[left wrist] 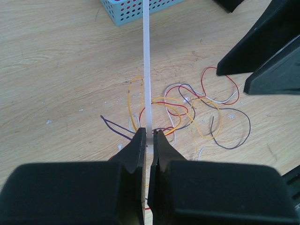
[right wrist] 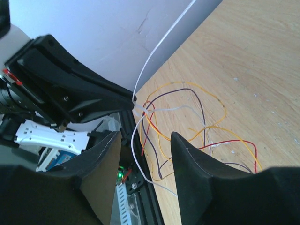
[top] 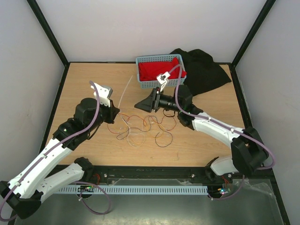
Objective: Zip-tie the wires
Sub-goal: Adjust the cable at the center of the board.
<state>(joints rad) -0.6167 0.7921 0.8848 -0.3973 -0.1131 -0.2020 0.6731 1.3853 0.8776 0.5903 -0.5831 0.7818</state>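
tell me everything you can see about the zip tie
The zip tie is a thin, flat, whitish plastic strip, slightly translucent and nearly straight with a gentle bow. The left gripper is shut on one end of it, right by the tangled wires. The rest runs out free from the fingertips toward the blue basket. It is looped around the wires at the left fingertips.
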